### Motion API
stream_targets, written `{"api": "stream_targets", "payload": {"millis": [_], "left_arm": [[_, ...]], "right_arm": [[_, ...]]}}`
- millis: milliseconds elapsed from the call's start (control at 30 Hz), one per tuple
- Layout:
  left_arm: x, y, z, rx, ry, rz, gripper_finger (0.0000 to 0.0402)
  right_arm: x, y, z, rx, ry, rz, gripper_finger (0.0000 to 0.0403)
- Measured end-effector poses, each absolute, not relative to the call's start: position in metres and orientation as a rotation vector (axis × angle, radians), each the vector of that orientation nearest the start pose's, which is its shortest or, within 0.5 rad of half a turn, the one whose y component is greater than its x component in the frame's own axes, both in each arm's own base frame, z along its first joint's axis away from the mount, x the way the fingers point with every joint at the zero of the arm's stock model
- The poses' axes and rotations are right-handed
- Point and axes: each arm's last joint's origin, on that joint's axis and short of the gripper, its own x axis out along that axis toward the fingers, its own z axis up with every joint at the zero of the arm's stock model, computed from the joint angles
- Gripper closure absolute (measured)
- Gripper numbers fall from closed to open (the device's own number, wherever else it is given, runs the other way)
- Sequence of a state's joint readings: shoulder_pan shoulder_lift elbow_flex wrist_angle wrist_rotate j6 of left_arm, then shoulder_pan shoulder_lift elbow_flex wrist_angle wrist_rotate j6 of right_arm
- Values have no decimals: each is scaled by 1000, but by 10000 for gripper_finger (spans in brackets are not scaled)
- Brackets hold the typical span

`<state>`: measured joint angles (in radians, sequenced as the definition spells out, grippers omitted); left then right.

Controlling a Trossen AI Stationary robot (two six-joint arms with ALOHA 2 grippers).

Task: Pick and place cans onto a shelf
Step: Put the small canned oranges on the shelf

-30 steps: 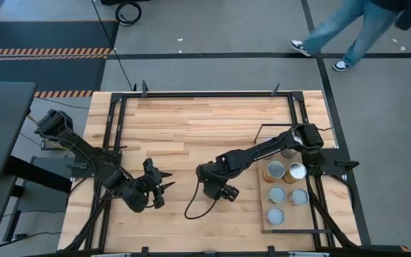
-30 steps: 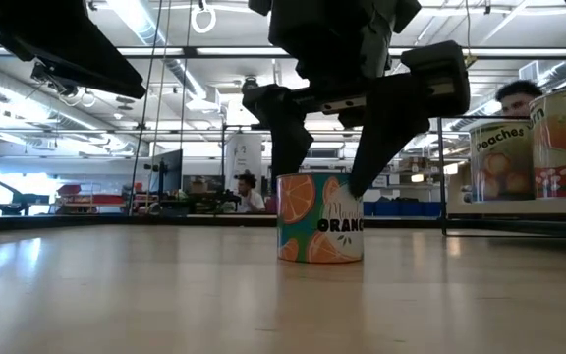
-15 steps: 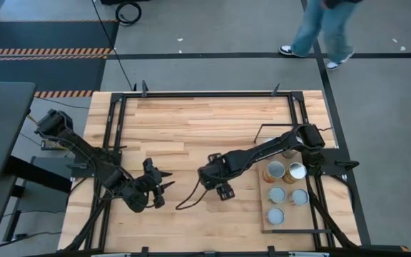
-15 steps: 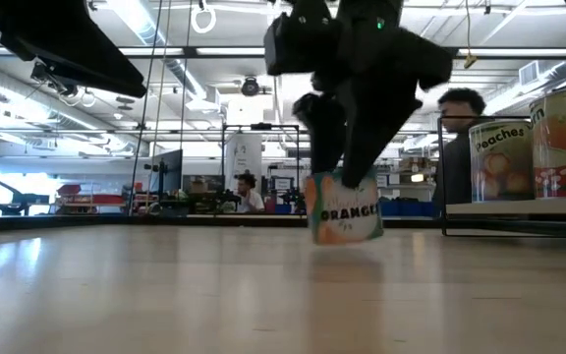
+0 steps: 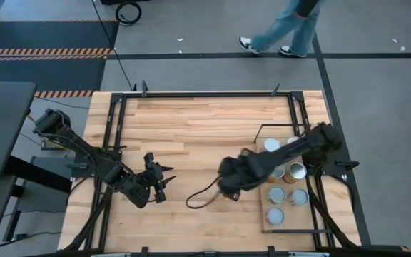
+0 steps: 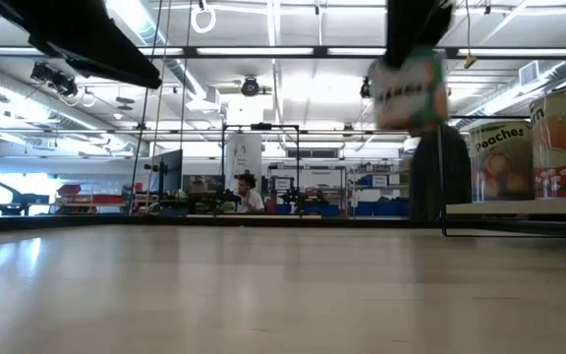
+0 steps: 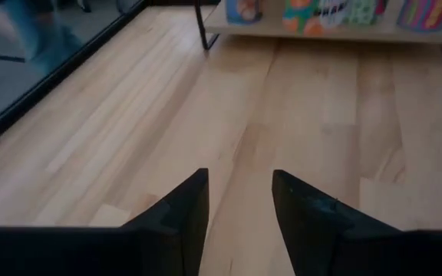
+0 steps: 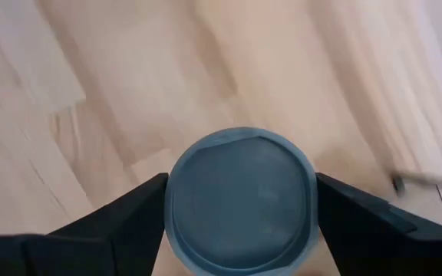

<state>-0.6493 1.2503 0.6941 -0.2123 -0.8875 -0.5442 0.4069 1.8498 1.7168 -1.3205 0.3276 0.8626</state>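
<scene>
One can (image 8: pixel 240 201) is clamped in the right tool (image 8: pixel 240 207); a shelf (image 6: pixel 519 206) can (image 6: pixel 502 161) reads "peaches"; left tool (image 7: pixel 239 203) apart.

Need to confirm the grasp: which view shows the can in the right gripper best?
The right wrist view: the can is at the lower middle, pinched between both fingers. The low view shows it blurred, lifted off the table. The high view hides it under the arm. The left wrist view misses it.

Bright overhead strip lighting (low view), lifted can (image 6: pixel 409 90) motion-blurred, soft shadows on tabletop (image 5: pixel 191 128)
</scene>
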Motion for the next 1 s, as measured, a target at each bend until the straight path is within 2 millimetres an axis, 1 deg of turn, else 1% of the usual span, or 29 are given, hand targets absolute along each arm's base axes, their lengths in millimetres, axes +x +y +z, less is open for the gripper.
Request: {"api": "stream_targets", "payload": {"millis": [133, 233, 300, 367, 433, 533, 600, 733, 900, 1000], "left_arm": [[205, -121, 228, 41, 442, 310, 251], [204, -115, 238, 66, 417, 284, 251], [202, -110, 245, 70, 403, 269, 251], [200, -107, 250, 72, 390, 257, 251], [199, -105, 254, 77, 381, 254, 251], [196, -103, 258, 82, 369, 247, 251], [195, -102, 258, 82, 373, 237, 251], [195, -102, 259, 78, 375, 221, 251], [194, -102, 260, 76, 372, 222, 251], [195, -102, 260, 72, 367, 223, 251]], "right_arm": [[291, 148, 319, 394, 1149, -644, 96], [259, 158, 336, 544, 1115, -743, 96], [238, 164, 345, 646, 1131, -793, 96], [223, 172, 352, 759, 1116, -786, 96], [208, 178, 356, 845, 1102, -821, 96], [192, 188, 355, 927, 1096, -851, 96], [183, 193, 352, 978, 1128, -885, 96], [169, 204, 345, 1026, 1204, -941, 96], [153, 215, 337, 1028, 1300, -984, 96], [146, 217, 324, 992, 1362, -1041, 96]]}}
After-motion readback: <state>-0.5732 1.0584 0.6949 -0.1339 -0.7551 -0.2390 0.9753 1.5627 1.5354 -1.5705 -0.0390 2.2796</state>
